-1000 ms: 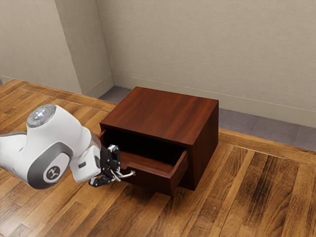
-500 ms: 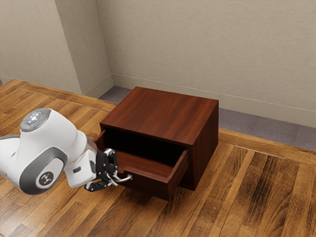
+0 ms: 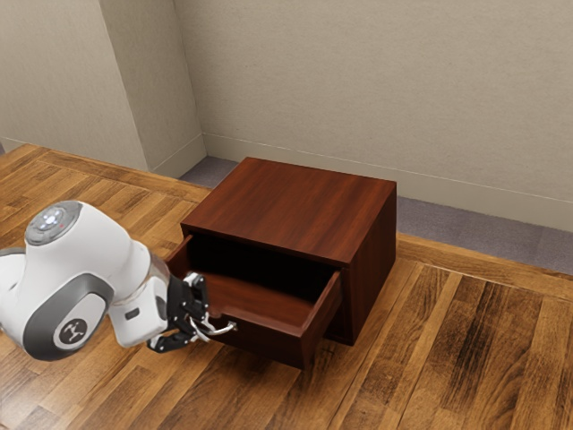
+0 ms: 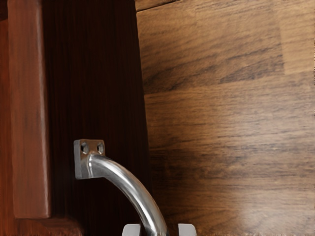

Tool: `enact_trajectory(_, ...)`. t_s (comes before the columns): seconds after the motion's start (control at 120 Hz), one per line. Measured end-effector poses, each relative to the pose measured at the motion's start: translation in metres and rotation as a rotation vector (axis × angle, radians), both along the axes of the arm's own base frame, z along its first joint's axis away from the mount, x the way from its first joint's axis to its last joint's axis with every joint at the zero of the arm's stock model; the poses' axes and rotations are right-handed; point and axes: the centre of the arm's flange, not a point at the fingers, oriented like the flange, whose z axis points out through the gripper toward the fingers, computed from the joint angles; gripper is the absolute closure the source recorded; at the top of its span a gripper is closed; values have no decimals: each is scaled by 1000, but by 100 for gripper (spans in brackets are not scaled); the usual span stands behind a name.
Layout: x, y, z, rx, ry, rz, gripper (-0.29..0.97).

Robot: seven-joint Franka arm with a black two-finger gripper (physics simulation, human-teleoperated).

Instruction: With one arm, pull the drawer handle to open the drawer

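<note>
On a plank floor (image 3: 448,358), close to a beige wall, a dark wooden cabinet (image 3: 300,202). Partly out of the cabinet's front, the drawer (image 3: 269,309), open at the top, its brown inside visible. On the drawer's outer face, on the side away from the cabinet, a curved metal handle (image 3: 224,328). Clenched on this handle, the claw (image 3: 199,328), with one black finger at each side of the bar. In front of the cabinet, at the exterior view's left, the white and grey arm (image 3: 76,287), low above the floor.

In the wrist view, the handle (image 4: 125,184) as a bright steel bow, fixed by a small square plate with two screws to the dark drawer front (image 4: 93,88). Tight against the bow, two pale pads (image 4: 131,229), one per side. Beside the drawer front, the floor (image 4: 226,123) planks.
</note>
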Motion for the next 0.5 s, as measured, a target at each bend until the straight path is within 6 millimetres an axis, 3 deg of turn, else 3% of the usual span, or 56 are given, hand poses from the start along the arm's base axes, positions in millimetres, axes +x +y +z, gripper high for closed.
enact_trajectory(0.075, -5, 1, 14, -3, -26, 1, 73)
enact_trajectory(0.175, -28, 5, 77, -23, -145, 2, 68)
enact_trajectory(0.258, -33, 10, 129, -62, -184, 8, 50)
enact_trajectory(0.417, 3, 9, 254, -3, -91, -24, 24)
enact_trajectory(0.458, 10, 10, 268, 36, -47, -24, 20)
enact_trajectory(0.5, 21, 10, 266, 71, 19, -21, 16)
